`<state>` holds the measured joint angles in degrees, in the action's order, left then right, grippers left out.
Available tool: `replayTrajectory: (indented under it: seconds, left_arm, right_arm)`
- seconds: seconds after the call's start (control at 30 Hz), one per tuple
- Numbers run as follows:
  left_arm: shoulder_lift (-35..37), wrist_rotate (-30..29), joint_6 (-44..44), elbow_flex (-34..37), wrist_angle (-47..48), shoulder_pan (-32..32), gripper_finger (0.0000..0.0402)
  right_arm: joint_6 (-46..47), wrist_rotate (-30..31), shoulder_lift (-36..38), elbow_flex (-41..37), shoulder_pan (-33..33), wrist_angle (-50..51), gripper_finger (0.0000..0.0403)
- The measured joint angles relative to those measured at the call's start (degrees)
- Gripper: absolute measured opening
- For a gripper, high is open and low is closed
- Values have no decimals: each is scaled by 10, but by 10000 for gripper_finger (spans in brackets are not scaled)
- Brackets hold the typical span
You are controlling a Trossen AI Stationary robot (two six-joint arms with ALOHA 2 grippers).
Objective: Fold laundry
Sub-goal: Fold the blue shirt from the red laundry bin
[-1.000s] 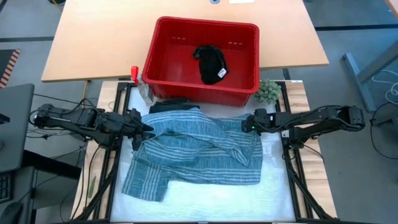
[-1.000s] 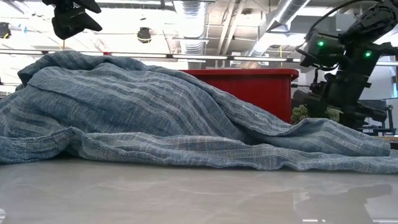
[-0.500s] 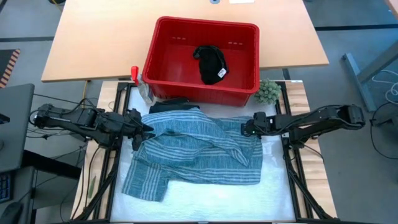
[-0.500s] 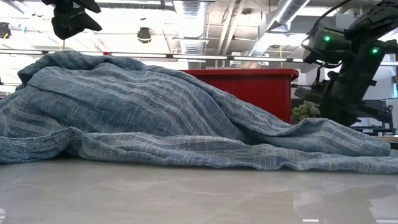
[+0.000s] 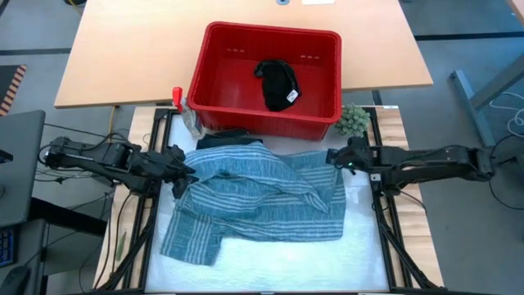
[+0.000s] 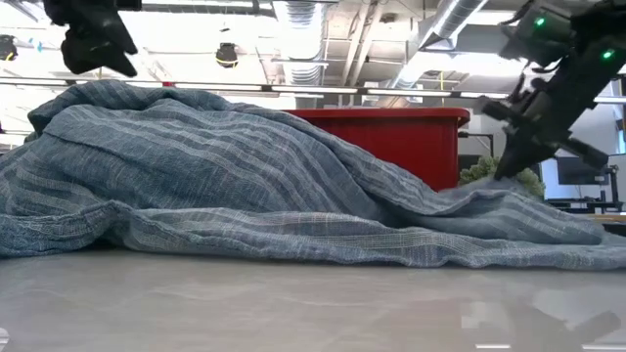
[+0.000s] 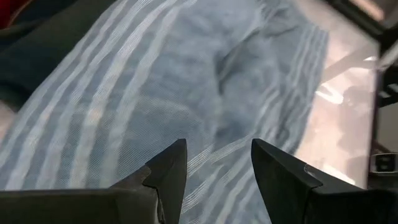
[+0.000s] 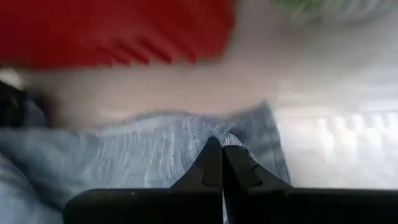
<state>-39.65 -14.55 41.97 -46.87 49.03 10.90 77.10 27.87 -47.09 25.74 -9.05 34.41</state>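
you've got a white pad (image 5: 278, 250) under open ceiling ducts. striped shirt (image 5: 254, 201) lies mid-pad, long axis l-r, just before the red basket (image 5: 214, 92). right gripper (image 5: 337, 158) pinches its far-right corner; left gripper (image 5: 192, 173) spread above its l edge.

My right arm reaches in at a downward slant from its side of the table, its right gripper (image 8: 221, 163) pinched fully together, the two dark fingertips (image 8: 211, 158) meeting at a point on a fold of the striped shirt (image 5: 262, 197) directly beneath them. My left arm lies stretched out opposite, wrist tilted down. Its left gripper (image 7: 217, 163) hangs above the cloth with the fingers (image 7: 171, 168) parted, and the fabric shows through the gap, untouched.
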Motion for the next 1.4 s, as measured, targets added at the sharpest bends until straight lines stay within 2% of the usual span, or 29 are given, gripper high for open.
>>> replayTrajectory:
  seconds: [0.2,0.37,0.6,0.73,0.83,0.93,1.13,1.27,1.33,1.4]
  left_arm:
    - [-4,-14,9,0,21,0,166]
    - [-19,-32,25,3,91,0,166]
    - [-41,-42,11,3,120,0,166]
    - [-50,-46,35,3,182,0,166]
    - [-53,-49,57,3,228,0,166]
    - [-53,-56,57,3,236,0,166]
    - [-53,-61,30,-12,234,0,166]
    - [-45,-90,13,-49,225,0,166]
    - [-36,-102,-4,-68,203,0,166]
    - [-24,-101,-32,-77,157,0,166]
  right_arm:
    - [12,50,108,0,-31,62,18]
    - [42,97,176,0,-48,123,19]
    - [54,110,211,0,-69,182,24]
    - [54,97,214,0,-72,204,43]
    - [29,60,214,0,-72,193,58]
    - [-7,20,215,0,-72,179,78]
    - [-56,1,215,39,-71,203,152]
    - [-100,-34,217,86,-71,216,193]
    - [-136,-93,217,100,-67,200,203]
    - [-177,-187,216,102,-51,158,207]
